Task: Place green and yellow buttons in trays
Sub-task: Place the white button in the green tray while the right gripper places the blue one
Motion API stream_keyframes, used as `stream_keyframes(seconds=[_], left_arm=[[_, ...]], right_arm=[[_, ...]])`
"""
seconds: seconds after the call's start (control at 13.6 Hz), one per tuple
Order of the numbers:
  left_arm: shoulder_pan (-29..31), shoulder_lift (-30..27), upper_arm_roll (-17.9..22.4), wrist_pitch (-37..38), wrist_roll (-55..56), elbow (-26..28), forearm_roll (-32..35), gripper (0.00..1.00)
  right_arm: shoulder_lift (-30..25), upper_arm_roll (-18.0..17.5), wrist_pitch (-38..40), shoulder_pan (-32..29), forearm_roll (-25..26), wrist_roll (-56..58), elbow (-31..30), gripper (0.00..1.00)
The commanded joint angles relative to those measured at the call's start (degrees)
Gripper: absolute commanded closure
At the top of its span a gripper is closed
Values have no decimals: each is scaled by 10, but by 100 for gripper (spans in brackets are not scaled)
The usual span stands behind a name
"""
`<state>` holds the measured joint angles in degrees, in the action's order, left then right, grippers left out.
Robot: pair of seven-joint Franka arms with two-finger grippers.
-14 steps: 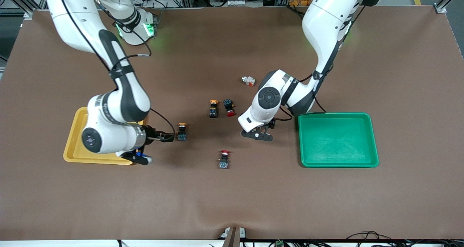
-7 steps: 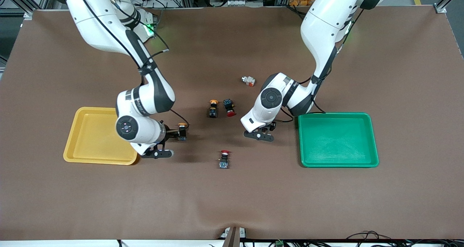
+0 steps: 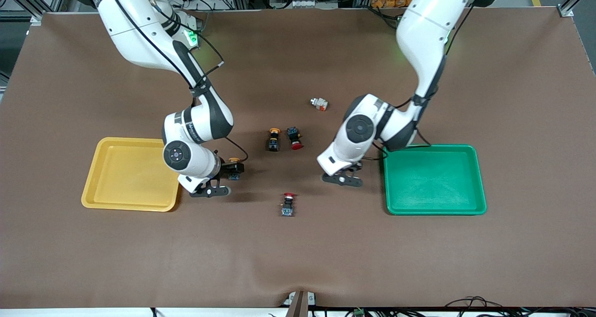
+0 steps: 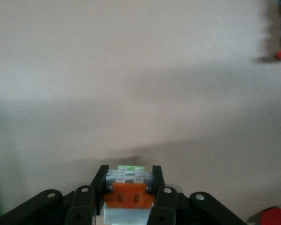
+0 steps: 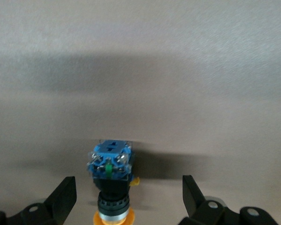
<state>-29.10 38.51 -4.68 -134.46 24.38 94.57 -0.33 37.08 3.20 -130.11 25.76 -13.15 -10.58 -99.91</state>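
Buttons first: my left tool (image 4: pixel 130 172) is clamped on a whitish-grey block (image 4: pixel 128 196) with an orange patch, one finger pressed to each side of it. In the front view this block is hidden under my left wrist, and the tool sits low over bare bench (image 3: pixel 298 261), just beside the green tray (image 3: pixel 479 177) on the side toward the right arm's end. The green tray holds nothing.

My right tool (image 5: pixel 128 185) stands wide, its two fingers well apart on either side of a yellow-capped button (image 5: pixel 110 164) that lies on the bench with its blue base pointing away from the wrist. Neither finger touches it. From the front, this button's orange cap shows just beside the tool, near the yellow tray (image 3: pixel 93 186), which also holds nothing.

A second yellow-capped button (image 3: pixel 274 139) lies near the middle of the bench, just beside a red-capped switch (image 3: pixel 294 138). Farther from the front camera than these two lies a second whitish-grey block (image 3: pixel 319 104), also with an orange patch, apart from everything else. Another red-capped switch (image 3: pixel 288 204) lies alone, nearer to the front camera, roughly between my two tools. Nothing else on the bench touches either tray.
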Motion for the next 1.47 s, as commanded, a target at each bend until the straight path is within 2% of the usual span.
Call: stream_keyframes(seconds=[0.0, 0.37, 0.44, 0.59, 0.81, 0.88, 1.03, 1.11, 1.18, 1.25, 1.33, 1.4], left_arm=[[50, -38, -2, 58, -7, 10, 13, 91], [133, -26, 0, 78, -10, 11, 13, 81], [141, -20, 1, 77, -14, 11, 20, 81], [170, -18, 0, 77, -34, 12, 47, 81], [200, -8, 0, 76, -76, 16, 49, 78], [205, -4, -1, 76, -85, 17, 49, 78], [206, 12, -1, 62, -87, 17, 49, 75], [205, 16, -1, 57, -86, 16, 48, 70], [204, 15, -1, 57, -86, 16, 48, 48], [206, 14, -2, 57, -87, 16, 48, 11], [205, 10, -2, 60, -88, 15, 48, 0], [205, 7, -2, 63, -89, 14, 48, 0]], right_arm=[[-7, 4, -8, 10, 9, 1, -12, 0], [-7, 4, -18, 23, 8, 0, -33, 0], [-7, 4, -18, 24, 8, 0, -34, 4], [-7, 4, -17, 24, 8, -1, -34, 18], [-8, 4, -16, 24, 8, -1, -34, 28], [-8, 4, -16, 24, 8, 0, -34, 41], [-9, 4, -16, 24, 8, -1, -35, 87], [-10, 4, -16, 24, 8, -1, -35, 100], [-12, 4, -19, 24, 8, -4, -41, 100], [-14, 4, -23, 24, 8, -5, -42, 100], [-17, 4, -28, 24, 8, -5, -43, 100], [-25, 4, -27, 24, 8, -6, -43, 100]])
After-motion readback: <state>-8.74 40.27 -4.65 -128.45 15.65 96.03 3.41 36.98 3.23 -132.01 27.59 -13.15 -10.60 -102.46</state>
